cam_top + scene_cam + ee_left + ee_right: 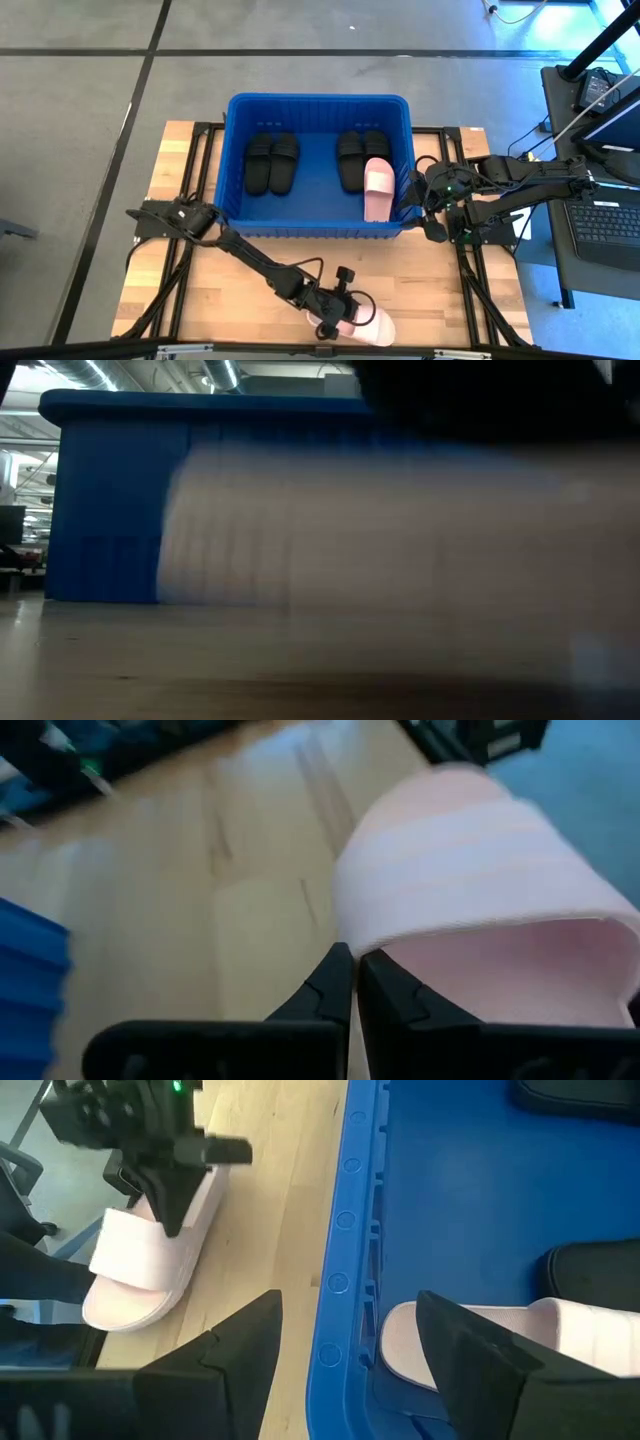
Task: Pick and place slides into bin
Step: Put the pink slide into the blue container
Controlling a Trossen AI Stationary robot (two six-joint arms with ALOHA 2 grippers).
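Observation:
A pale pink slide (368,328) hangs above the table's near edge, and my left gripper (335,312) is shut on its strap. In the low view the slide is a pale blur (400,530) in front of the blue bin (110,500). The bin (315,100) stands at the table's far middle. On its floor lie two pairs of black slides (272,162) (360,158) and one pink slide (378,188). My right gripper (420,205) hovers open over the bin's right wall, with nothing between its fingers. My left gripper (354,965) pinches the edge of the pink slide's wide strap (362,935) between its two fingertips. The fingers slant down onto it from the table's left. The slide (140,1265) hangs tilted under the fingers. Its sole is off the table.
Bare wood (250,270) lies between the bin and the near edge. The held slide is right at that edge. A desk with a laptop (610,220) stands beyond the table's right side. The bin's rim (345,1230) runs just under my right gripper (348,1305).

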